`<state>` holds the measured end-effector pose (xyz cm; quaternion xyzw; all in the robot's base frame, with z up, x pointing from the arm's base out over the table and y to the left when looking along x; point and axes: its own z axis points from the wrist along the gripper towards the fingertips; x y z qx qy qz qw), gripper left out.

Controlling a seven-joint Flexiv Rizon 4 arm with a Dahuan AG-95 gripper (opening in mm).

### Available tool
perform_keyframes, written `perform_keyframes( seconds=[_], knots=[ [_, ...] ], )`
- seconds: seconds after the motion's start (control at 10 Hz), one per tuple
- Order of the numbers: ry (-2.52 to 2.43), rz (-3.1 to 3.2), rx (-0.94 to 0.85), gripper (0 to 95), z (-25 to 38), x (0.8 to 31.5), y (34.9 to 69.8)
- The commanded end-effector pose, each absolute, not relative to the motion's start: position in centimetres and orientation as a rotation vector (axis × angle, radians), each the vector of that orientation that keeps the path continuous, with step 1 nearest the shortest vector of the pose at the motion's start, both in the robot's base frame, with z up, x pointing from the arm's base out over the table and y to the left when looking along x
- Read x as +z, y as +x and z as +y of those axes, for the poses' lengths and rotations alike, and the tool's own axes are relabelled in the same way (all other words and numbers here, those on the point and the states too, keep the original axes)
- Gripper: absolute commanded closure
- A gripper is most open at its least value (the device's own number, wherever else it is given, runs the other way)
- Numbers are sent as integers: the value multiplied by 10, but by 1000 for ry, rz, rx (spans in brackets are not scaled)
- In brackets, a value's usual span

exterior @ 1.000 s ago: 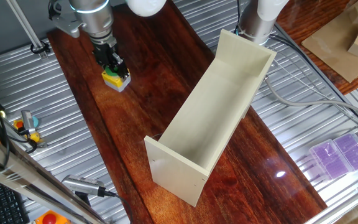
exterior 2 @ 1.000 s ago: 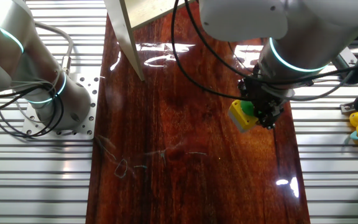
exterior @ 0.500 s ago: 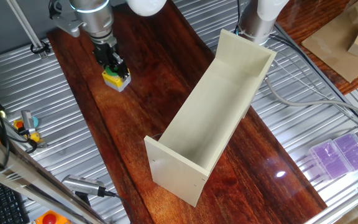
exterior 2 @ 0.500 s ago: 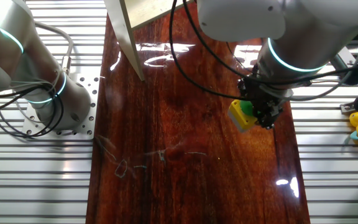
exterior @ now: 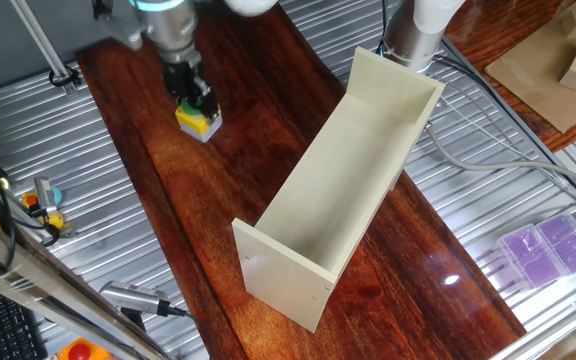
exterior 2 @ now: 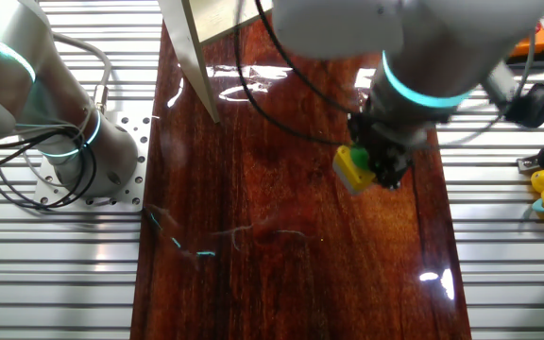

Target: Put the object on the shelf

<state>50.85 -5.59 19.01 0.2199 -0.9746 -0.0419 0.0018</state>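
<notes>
On the worktop [exterior: 228, 190]: shelf [exterior: 343, 185], long cream trough lying open side up, ready to receive. Gripper [exterior: 196, 100]: fingers closed on the object [exterior: 199, 121], yellow box with green button, apparently raised off the wood for carrying, well apart from the shelf.

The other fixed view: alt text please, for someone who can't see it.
The gripper holds the yellow box with green button over a dark wooden table. One end of the cream shelf shows at the top edge; a second arm's grey base stands left.
</notes>
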Motion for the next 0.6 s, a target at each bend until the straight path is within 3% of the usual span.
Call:
perform_keyframes(
  seconds=[0.1, 0.6],
  knots=[
    [650, -3025, -129, 950, -43, 219, 500],
    [650, -3014, -87, 950, -38, 228, 495]
  ],
)
